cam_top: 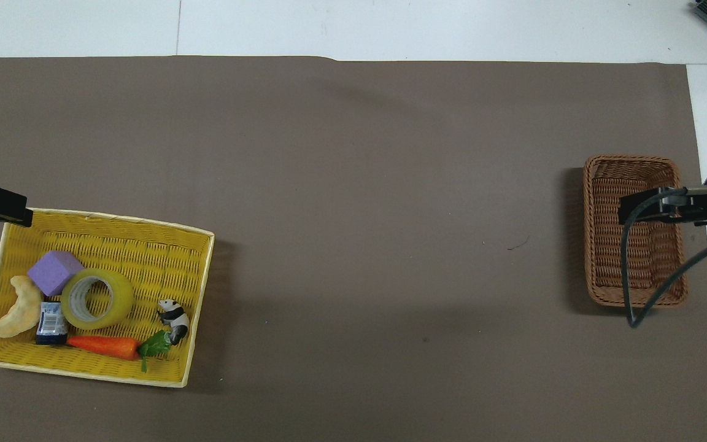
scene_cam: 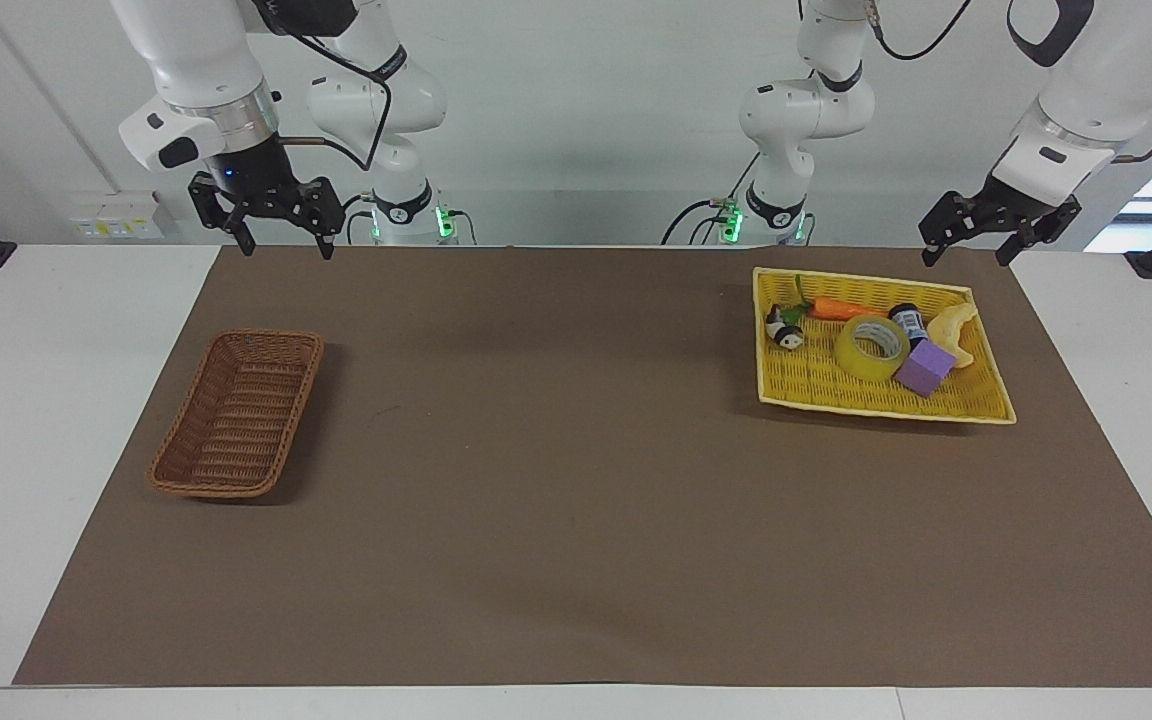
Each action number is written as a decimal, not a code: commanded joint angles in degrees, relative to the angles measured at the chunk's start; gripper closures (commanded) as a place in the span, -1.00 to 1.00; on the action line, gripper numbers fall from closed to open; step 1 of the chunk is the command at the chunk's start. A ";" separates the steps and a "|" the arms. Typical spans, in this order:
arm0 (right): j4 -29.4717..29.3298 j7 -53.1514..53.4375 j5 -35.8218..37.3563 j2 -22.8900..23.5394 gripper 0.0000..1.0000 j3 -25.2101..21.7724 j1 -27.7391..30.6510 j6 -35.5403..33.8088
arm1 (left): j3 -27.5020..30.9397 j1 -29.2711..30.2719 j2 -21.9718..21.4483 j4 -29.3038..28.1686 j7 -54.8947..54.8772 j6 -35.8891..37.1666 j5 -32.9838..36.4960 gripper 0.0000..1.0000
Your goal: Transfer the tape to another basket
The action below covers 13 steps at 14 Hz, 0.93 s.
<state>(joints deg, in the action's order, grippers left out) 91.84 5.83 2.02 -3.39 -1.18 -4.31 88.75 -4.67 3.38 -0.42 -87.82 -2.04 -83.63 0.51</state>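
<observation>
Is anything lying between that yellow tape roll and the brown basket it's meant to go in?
Yes. The toy panda and the tray's rim, then bare brown mat, lie between the tape, in the yellow tray, and the empty basket.

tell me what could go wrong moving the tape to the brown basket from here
1. The tape lies packed in the yellow tray, touching the purple cube and close to the small bottle; closing jaws may nudge or catch these.
2. The brown basket sits at the right arm's end, the tape at the left arm's; the carry likely needs a long reach or handover, risking a drop.
3. The basket is narrow, so a release off centre could land on its rim.
</observation>
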 commanded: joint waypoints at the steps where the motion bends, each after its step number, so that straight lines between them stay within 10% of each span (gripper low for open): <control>1: 0.97 -1.70 -0.70 -0.92 -1.00 0.30 0.79 -0.51 | 0.36 -0.04 -0.54 -0.41 -0.68 0.75 -0.78 -1.00; 13: 0.97 -1.70 -0.52 -0.92 -1.00 0.30 0.79 -0.51 | 0.45 0.22 -0.90 -1.55 -0.42 -0.22 -0.95 -1.00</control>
<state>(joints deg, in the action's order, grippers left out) 91.88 5.83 2.02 -3.39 -1.18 -4.31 88.75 -4.63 3.37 -0.44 -87.94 -2.04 -83.62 0.44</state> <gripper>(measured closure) 0.000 0.000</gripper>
